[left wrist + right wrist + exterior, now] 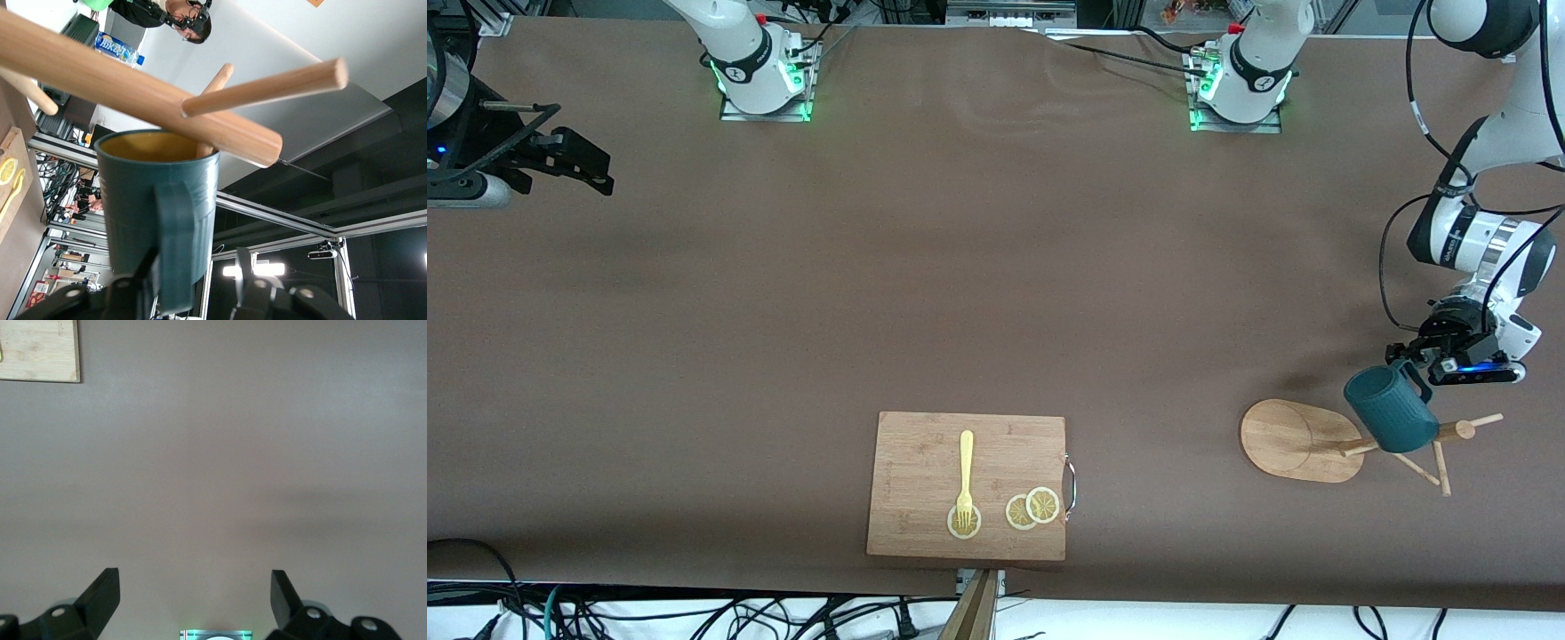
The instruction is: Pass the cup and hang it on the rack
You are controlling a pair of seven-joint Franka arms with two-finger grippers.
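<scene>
cup [1392, 407] with its handle between the opening fingers of the left gripper [1411, 360], pressed against the pegs of the rack [1303, 440] at the left arm's end of the table | right gripper [569, 160] kept waiting over bare table, fingers spread wide, nothing held

The rack [1303, 440] stands on the tabletop [960, 284] at the left arm's end, and the cup [1392, 409] is up against its pegs. The board [925, 462] lies near the middle, closer to the front camera, with a fork [965, 476] and slices [1032, 508] on it.
</scene>
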